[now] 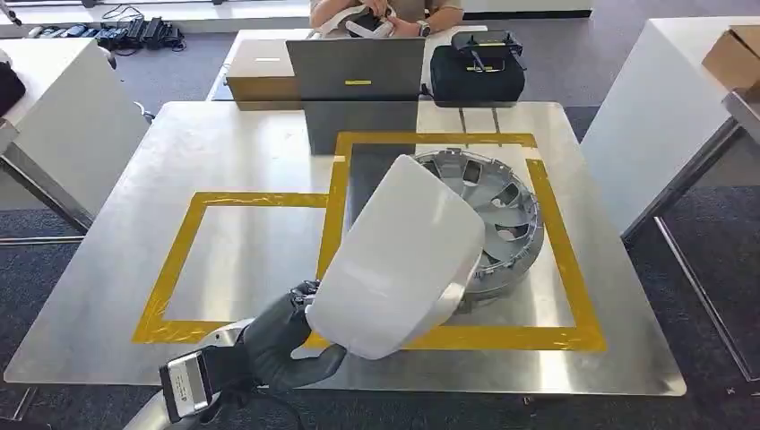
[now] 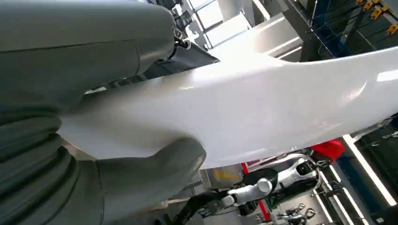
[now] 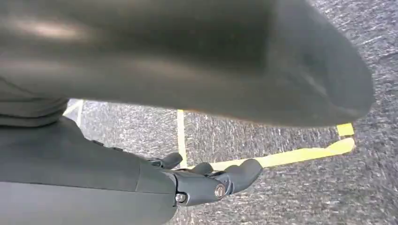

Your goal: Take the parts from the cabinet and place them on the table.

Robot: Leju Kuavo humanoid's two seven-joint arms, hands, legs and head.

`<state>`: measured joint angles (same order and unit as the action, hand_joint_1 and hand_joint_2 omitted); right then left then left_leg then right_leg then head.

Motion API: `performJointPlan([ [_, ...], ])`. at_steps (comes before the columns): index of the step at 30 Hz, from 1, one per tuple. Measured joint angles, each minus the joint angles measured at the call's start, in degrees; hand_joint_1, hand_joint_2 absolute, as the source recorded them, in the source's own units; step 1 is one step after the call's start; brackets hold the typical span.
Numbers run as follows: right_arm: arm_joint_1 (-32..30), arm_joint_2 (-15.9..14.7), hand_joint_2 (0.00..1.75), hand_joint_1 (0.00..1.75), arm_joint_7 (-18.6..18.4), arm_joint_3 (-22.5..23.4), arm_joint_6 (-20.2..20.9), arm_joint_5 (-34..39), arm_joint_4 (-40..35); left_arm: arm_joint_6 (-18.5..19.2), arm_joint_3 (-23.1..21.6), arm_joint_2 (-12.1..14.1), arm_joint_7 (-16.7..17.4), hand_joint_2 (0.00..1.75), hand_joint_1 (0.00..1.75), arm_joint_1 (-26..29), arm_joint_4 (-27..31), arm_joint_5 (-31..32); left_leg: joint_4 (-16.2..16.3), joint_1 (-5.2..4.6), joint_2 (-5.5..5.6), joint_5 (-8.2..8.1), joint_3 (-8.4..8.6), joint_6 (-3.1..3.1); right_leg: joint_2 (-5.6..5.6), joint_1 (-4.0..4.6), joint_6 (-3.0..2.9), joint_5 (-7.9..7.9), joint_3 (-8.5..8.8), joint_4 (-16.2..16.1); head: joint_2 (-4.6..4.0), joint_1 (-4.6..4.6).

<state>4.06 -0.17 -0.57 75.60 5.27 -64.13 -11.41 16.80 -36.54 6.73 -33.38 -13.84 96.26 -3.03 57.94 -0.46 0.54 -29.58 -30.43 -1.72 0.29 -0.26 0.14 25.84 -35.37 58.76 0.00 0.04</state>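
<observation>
My left hand grips a large white curved shell part by its lower edge and holds it tilted above the metal table, near the front. In the left wrist view the thumb presses the underside of the white part. A silver wheel cover lies inside the right yellow-taped square, partly hidden behind the white part. My right hand hangs over grey carpet with yellow floor tape, fingers loosely apart and holding nothing.
A second yellow-taped square marks the table's left half. At the far edge stand a grey panel, a cardboard box and a black case, with a person behind. White tables flank both sides.
</observation>
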Motion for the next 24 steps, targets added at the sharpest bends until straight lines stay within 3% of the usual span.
performJointPlan([
  [2, 0.05, 0.09, 0.00, 0.00, -0.02, -0.07, 0.09, -0.11, 0.02, -2.36, 0.63, 0.11, -0.63, 1.75, 1.75, 0.05, 0.72, 3.11, -0.34, 0.04, 0.00, 0.04, 0.17, 0.69, -0.01, -0.01, -0.17, 0.11, 0.02, 0.00, 0.00, -0.07],
  [6, 0.10, 0.22, 0.00, 0.00, -0.11, -0.22, 0.13, -0.26, 0.02, -8.40, 1.66, 0.57, -1.70, 1.75, 1.75, 0.68, 2.40, 12.22, -0.59, 0.08, -0.01, 0.09, 0.29, 1.45, -0.01, 0.01, -0.31, 0.20, 0.03, 0.03, 0.00, -0.09],
  [8, 0.13, 0.37, 0.00, 0.00, -0.13, -0.28, 0.04, -0.57, 0.00, -11.60, 2.27, 0.79, -1.24, 1.75, 1.75, 0.93, 3.08, 17.78, -0.60, 0.09, -0.01, 0.11, 0.28, 1.52, -0.02, 0.01, -0.32, 0.21, 0.04, 0.03, 0.00, -0.07],
  [15, 0.27, 1.36, 0.00, 0.00, -0.61, -0.31, -0.22, 0.02, 0.02, -17.66, 3.96, 2.54, -0.96, 1.75, 1.75, 1.81, 3.45, 27.37, -0.60, 0.12, -0.01, 0.11, 0.34, 1.52, -0.03, -0.06, -0.29, 0.19, 0.16, -0.02, 0.00, -0.07],
  [24, 0.24, 1.86, 0.00, 0.00, -0.55, -0.31, 0.15, 0.42, 0.00, -26.68, 5.96, 5.14, 3.67, 1.75, 1.75, -1.58, -0.96, 42.59, -0.58, 0.09, -0.05, 0.11, 0.48, 1.52, -0.02, -0.10, -0.21, 0.14, 0.32, -0.13, 0.00, -0.07],
])
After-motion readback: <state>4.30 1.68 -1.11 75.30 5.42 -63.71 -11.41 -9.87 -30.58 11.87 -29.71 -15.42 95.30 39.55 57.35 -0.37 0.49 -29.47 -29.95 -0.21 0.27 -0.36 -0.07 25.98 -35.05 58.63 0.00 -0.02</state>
